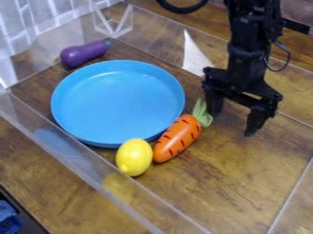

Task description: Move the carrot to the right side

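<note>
Clearly, the step in hand was judged to be a nudge of the carrot with the open gripper, and the carrot (178, 137) had not yet been taken up. The blue plate (117, 101) was taken as the landmark. Up and to the left of the plate, near the back wall, a purple eggplant (84, 53) was seen lying close by the plate's rim. At the plate's lower right rim a yellow lemon (134, 156) was seen, and the carrot lay just beside it, against the same rim, with its green top pointing up and to the right. Whether carrot and lemon touched could not be told.

To the right of the plate, just beyond the carrot's leafy end, the gripper (235, 113) was seen pointing down with its jaws spread wide and nothing held between them.

The next move was judged to call for the open jaws to be brought over the carrot's body, lowered astride it and closed. Care would be called for, because the lemon and the plate's rim stood close on the carrot's left and could be nudged.

To the right of the plate, bare wooden table (251, 178) was seen in plenty, bounded by a clear wall (73, 151) along the near edge, so room for setting the carrot down was not lacking.
</note>
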`<state>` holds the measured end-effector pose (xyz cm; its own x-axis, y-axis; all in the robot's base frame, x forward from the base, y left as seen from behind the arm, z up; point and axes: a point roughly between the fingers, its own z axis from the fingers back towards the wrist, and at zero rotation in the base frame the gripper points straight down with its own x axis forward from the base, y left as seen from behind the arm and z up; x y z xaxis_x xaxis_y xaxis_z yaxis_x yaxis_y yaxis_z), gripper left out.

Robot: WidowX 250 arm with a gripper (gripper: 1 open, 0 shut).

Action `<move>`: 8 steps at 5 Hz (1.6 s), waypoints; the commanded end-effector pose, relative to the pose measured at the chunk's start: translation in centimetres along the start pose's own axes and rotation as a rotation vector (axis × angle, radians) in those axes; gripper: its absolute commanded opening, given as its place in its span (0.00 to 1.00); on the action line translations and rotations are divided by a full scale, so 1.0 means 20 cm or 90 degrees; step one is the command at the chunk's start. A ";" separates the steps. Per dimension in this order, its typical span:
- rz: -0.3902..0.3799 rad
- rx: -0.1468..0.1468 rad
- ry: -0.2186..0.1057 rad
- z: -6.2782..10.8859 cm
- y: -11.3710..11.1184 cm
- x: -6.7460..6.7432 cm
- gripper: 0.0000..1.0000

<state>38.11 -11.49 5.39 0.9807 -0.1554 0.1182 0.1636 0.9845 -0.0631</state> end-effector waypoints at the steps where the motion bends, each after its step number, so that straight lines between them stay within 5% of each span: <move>1: 0.015 0.003 -0.049 0.20 0.02 0.00 1.00; 2: 0.033 0.010 -0.040 0.28 0.10 -0.06 1.00; 3: 0.035 0.012 -0.048 0.47 0.23 -0.10 1.00; 4: 0.042 0.008 -0.061 0.58 0.30 -0.13 1.00; 5: 0.032 0.010 -0.059 0.60 0.33 -0.12 1.00; 8: -0.049 0.004 -0.041 0.40 0.32 -0.14 1.00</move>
<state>35.51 -4.05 11.44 0.9635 -0.2227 0.1485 0.2328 0.9710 -0.0543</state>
